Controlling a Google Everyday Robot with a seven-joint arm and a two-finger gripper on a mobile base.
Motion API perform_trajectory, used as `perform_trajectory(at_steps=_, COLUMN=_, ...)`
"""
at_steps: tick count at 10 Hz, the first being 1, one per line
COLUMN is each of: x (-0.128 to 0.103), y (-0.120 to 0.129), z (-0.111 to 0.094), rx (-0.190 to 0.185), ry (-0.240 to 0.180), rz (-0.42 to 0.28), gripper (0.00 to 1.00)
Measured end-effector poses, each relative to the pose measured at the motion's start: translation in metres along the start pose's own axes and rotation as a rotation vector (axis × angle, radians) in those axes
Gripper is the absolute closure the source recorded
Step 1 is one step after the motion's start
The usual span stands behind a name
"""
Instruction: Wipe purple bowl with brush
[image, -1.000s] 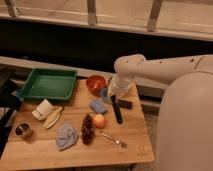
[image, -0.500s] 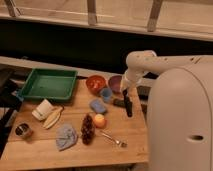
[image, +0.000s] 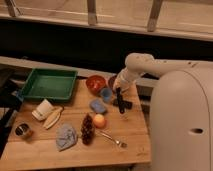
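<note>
Camera view: hand (image: 120, 91) out over the far right part of the counter (image: 135, 142), clamped on the top of the brush (image: 120, 104), hanging near-upright, tip down, beside the blue cup (image: 106, 94). Purple bowl (image: 112, 80) just behind, half hidden by the wrist, next to the orange-red bowl (image: 95, 83). Brush looks light, stiff, slim: likely to pivot, so worth gripping high and firmly. Bowl probably light too; could slide under rubbing.
</note>
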Motion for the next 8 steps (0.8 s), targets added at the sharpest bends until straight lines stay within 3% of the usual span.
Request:
perform_trajectory(at_steps=3, x=0.001, y=0.002, z=0.001, rx=-0.002, ry=0.000, rz=-0.002, gripper=1.00)
perform_trajectory(at_steps=5, x=-0.004, y=-0.007, z=0.002, rx=-0.021, ry=-0.023, rz=0.033, gripper=1.00)
perform_trajectory(at_steps=8, x=-0.033, y=-0.033, z=0.009, rx=-0.061, ry=-0.056, rz=0.117, gripper=1.00)
